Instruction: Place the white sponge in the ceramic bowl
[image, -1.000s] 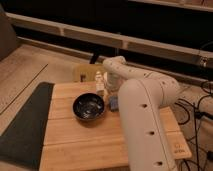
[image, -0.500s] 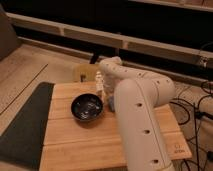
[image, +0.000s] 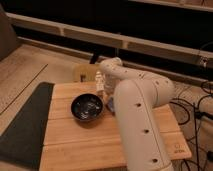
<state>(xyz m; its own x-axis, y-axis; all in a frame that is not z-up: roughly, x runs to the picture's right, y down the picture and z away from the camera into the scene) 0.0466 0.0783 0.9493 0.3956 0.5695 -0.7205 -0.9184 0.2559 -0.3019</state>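
**Sponge under the gripper, bowl just beside it**

We see the arm (image: 140, 120) rise from the lower right, bend over the far side of the tabletop (image: 80, 145) and reach down. That puts the gripper (image: 107, 99) low, just beside the rim of the ceramic bowl (image: 87, 108). The arm's own bulk hides most of the gripper, and we cannot tell whether it is apart, together or clamped on anything.

The white sponge (image: 111, 106) shows only as a pale bluish patch at the gripper's tip. It lies on the tabletop outside the bowl, on the bowl's right as we look at it. Whether gripper and sponge touch, and which way the sponge's long axis runs, we cannot tell.

A small white-capped bottle (image: 99, 80) stands just behind the bowl.

We judge the pick to be in hand and the placing not yet done. The coming move turns on the bowl lying close beside the sponge, so a short lift and sideways carry over the rim should do.
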